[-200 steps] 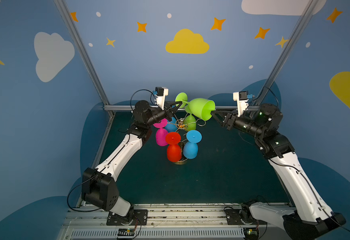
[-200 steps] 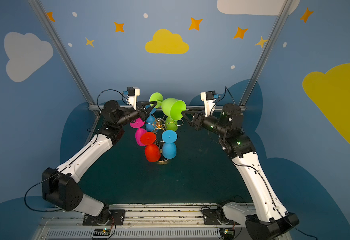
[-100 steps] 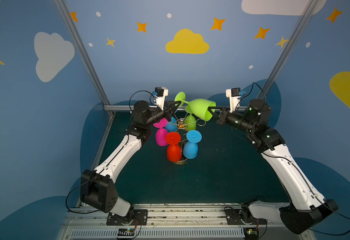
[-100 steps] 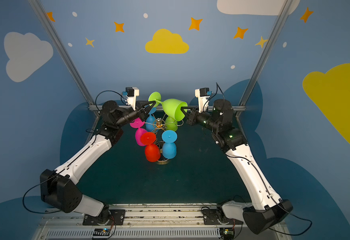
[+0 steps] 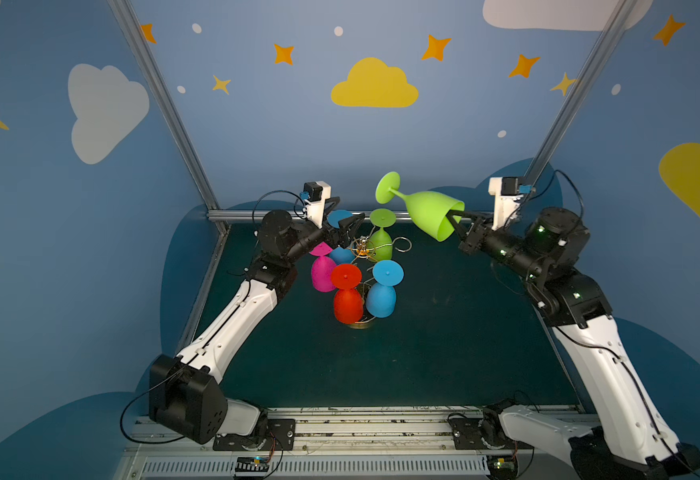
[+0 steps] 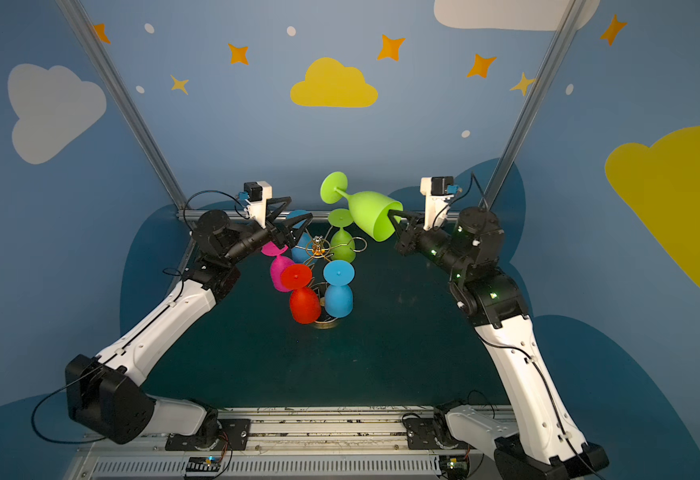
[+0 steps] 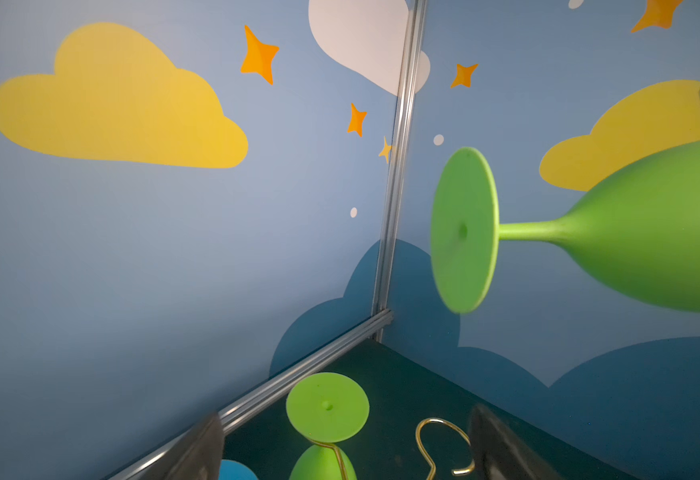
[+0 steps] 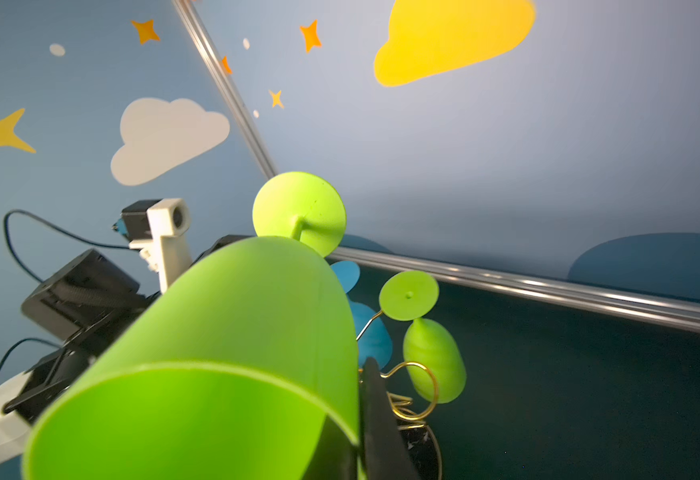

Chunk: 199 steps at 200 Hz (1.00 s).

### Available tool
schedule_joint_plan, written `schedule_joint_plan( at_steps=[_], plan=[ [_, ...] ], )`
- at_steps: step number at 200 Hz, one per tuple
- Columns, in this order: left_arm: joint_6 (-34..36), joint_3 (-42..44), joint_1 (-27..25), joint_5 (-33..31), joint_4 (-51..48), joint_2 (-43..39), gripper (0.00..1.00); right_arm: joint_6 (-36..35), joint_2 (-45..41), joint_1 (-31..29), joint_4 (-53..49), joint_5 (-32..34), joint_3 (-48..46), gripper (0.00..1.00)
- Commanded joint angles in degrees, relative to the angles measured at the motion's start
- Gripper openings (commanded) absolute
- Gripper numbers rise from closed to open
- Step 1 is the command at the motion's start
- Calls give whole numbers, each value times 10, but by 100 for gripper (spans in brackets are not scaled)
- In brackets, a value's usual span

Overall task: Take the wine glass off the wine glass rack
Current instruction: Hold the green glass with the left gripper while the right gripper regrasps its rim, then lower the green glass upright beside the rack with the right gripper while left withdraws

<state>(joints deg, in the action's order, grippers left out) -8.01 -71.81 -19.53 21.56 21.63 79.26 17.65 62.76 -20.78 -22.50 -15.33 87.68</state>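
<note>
1. Wine glass (image 5: 433, 214) (image 6: 371, 216) in lime green was off the wine glass rack (image 5: 362, 249) (image 6: 317, 249), up in the air to the right of the rack's top and well above the dark table (image 5: 443, 332).
2. It lay nearly on its side, with its foot toward the left arm and its open mouth toward the right arm.
3. The right gripper (image 5: 456, 220) (image 6: 396, 220) was clamped on the rim of the bowl, with one finger inside the mouth and one outside. In the right wrist view the bowl (image 8: 236, 324) filled the foreground, with a black finger (image 8: 375, 415) against its edge.
4. The left gripper (image 5: 350, 210) (image 6: 300, 208) stood spread wide and empty just left of the rack's top, clear of the lifted glass. The left wrist view showed that glass (image 7: 651, 237) beyond the fingers, untouched.
5. Five glasses hung upside down on the rack:
   - a second green glass (image 5: 381, 245) at the back
   - a blue glass (image 5: 381, 299) and a red glass (image 5: 348, 305) in front
   - a pink glass (image 5: 322, 274) on the left
   - another blue one (image 5: 342, 253), partly hidden behind the left gripper
6. One gold loop (image 5: 402, 245) on the right side of the rack was bare.
</note>
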Motion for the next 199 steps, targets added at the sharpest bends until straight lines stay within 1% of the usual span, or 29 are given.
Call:
schedule_joint_plan(
  at_steps=[1,13,20,22,27,38,51,69,89,114,135,148,161,177,199],
  plan=[
    [50,5,14,-56,-35,-33,91,-50,-27,18,-78,68,29,0],
    [59,18,27,-76,-44,-51,93,-70,-32,32,-121,95,40,0],
    [58,29,36,-78,-44,-63,94,-79,-30,40,-149,109,48,0],
    [57,31,39,-93,-45,-65,95,-81,-29,42,-157,112,51,0],
    [56,38,46,-104,-46,-75,96,-88,-25,49,-176,120,57,0],
    [53,53,59,-132,-53,-92,99,-100,-14,63,-212,129,70,0],
    [44,68,70,-182,-67,-114,100,-116,3,70,-248,135,83,0],
    [14,84,101,-204,-104,-143,100,-134,34,78,-287,138,98,0],
    [-14,112,136,-200,-137,-173,100,-153,78,81,-313,155,109,0],
    [-31,144,178,-161,-187,-206,100,-167,137,85,-334,182,123,0],
    [-40,171,202,-147,-216,-224,100,-174,191,86,-351,198,141,0],
    [-37,200,208,-144,-207,-240,100,-178,223,86,-355,206,148,0],
    [-28,223,208,-155,-200,-253,100,-179,258,86,-365,211,162,0],
    [-19,236,209,-169,-206,-264,100,-180,297,86,-366,210,174,0],
    [-17,247,210,-173,-205,-272,100,-179,346,86,-360,210,189,0]
  ],
)
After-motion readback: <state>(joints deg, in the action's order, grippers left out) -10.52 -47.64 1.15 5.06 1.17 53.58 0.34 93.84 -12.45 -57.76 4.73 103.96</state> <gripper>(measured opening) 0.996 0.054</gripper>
